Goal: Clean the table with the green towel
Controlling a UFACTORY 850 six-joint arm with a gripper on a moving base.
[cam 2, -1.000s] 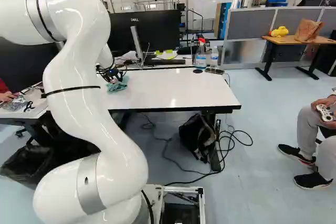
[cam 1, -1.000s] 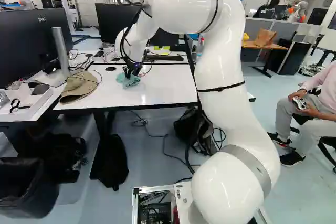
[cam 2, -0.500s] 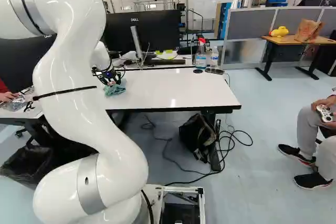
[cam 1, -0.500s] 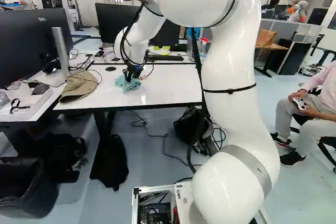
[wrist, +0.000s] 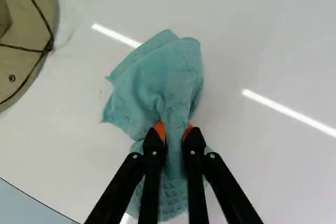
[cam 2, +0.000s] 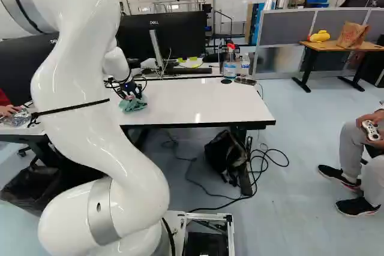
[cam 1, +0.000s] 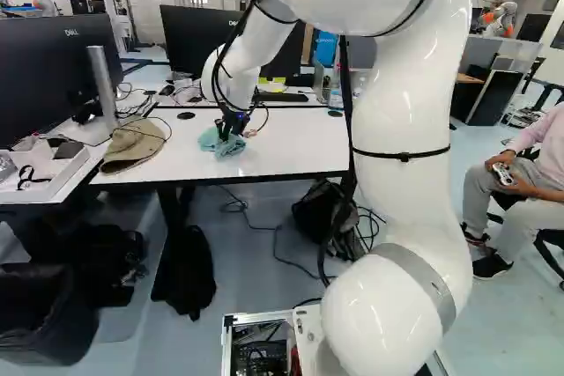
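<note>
Fingers [wrist: 154, 153] clenched, you've got green towel [wrist: 163, 82] pinched at bunched middle between orange pads [wrist: 159, 129]. Left base view, left to right: black monitor [cam 1: 53, 77], tan hat [cam 1: 132, 145] lying on white table [cam 1: 291, 147], then your gripper [cam 1: 229, 132], towel down on tabletop right of hat. Spray bottle [cam 2: 229, 67] farther right, toward rear; black bag [cam 2: 225, 154] on floor, below table.

Pale brand lettering [cam 1: 71, 33] on the left monitor [cam 1: 44, 77], more on the middle monitor [cam 1: 187, 37], both in the left base view
</note>
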